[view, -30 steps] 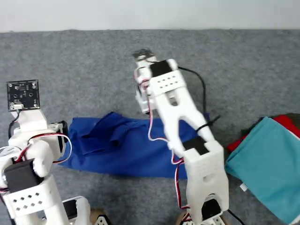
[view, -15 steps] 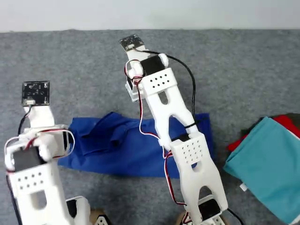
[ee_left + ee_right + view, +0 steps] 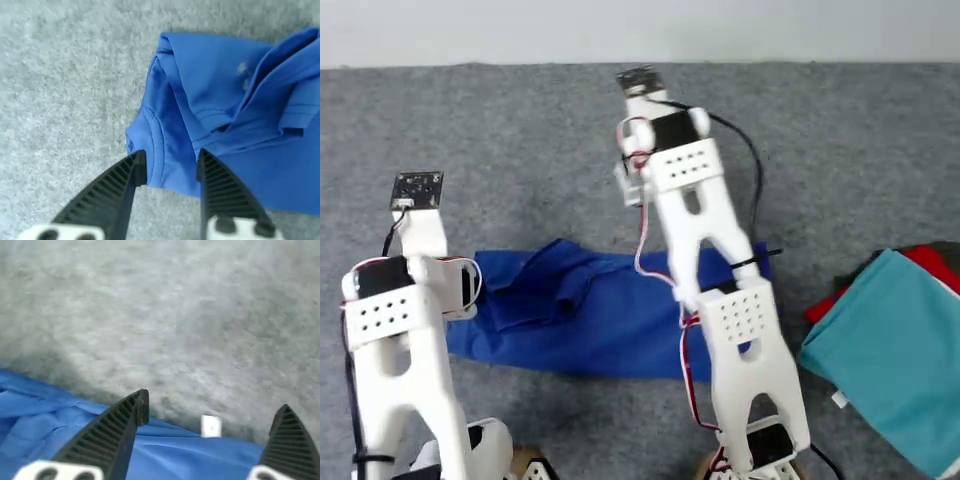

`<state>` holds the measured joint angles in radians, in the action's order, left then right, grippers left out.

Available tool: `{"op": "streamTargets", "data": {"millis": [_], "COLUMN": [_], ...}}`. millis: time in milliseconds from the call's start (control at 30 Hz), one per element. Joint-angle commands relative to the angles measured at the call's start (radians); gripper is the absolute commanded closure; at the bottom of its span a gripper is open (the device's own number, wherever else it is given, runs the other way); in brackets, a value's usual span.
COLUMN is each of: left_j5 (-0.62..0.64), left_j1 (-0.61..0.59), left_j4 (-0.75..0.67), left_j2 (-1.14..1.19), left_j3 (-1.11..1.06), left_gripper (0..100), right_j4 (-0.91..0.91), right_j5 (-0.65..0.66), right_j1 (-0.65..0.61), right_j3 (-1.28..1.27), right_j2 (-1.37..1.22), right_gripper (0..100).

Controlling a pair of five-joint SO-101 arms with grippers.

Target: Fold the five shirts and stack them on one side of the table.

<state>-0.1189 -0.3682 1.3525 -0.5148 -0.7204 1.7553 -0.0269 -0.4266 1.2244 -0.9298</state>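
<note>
Seen from above, a grey, felt-like tabletop (image 3: 520, 130) fills the frame below a pale strip along the top edge. A blue shirt (image 3: 580, 320) lies loosely bunched across the lower middle of the frame, with folds gathered towards its left end. The white left arm (image 3: 395, 330) rises from the lower left corner and ends over the shirt's left end. The white right arm (image 3: 705, 250) stretches from the bottom centre up across the shirt's right part to the upper middle of the frame. At the right edge sits a stack of folded shirts, a teal shirt (image 3: 890, 350) on top and a red shirt (image 3: 930, 262) showing beneath it, well apart from the blue one. In the left wrist view, the left tool (image 3: 170, 162) has its black ribbed jaws narrowly parted, with the rounded seamed edge of the blue shirt (image 3: 225, 115) lying between their tips; whether they touch the cloth cannot be told. In the right wrist view, the right tool (image 3: 214, 402) is spread wide and holds nothing, above the far edge of the blue shirt (image 3: 75, 440), where a small white tag (image 3: 211, 425) sticks out.
</note>
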Motion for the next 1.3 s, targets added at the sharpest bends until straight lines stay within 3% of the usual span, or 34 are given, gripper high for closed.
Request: {"op": "streamTargets", "data": {"millis": [0, 133, 367, 600, 967, 1267], "left_j5": [-0.012, -0.009, 0.043, 0.048, 0.048, 0.044], "left_j1": [0.000, 0.060, 0.275, 0.327, 0.405, 0.391], "left_j4": [-0.008, -0.081, -0.118, -0.098, -0.026, 0.029], "left_j2": [0.012, 0.015, 0.054, 0.459, 0.970, 1.079], "left_j3": [0.041, 0.056, 0.255, 0.527, 0.981, 1.064], "left_gripper": [83, 83, 83, 83, 83, 83], "right_j4": [0.038, 0.041, 0.042, 0.042, 0.039, 0.039], "right_j5": [0.046, 0.069, 0.071, 0.071, 0.071, 0.071], "right_j1": [-0.085, -0.081, 0.168, 0.340, 0.366, 0.364], "right_j3": [0.021, 0.021, -0.015, -0.222, -0.318, -0.318], "right_j2": [0.042, 0.038, 0.044, 0.045, 0.035, 0.033], "right_gripper": [61.9, 61.9, 61.9, 61.9, 61.9, 61.9]}}
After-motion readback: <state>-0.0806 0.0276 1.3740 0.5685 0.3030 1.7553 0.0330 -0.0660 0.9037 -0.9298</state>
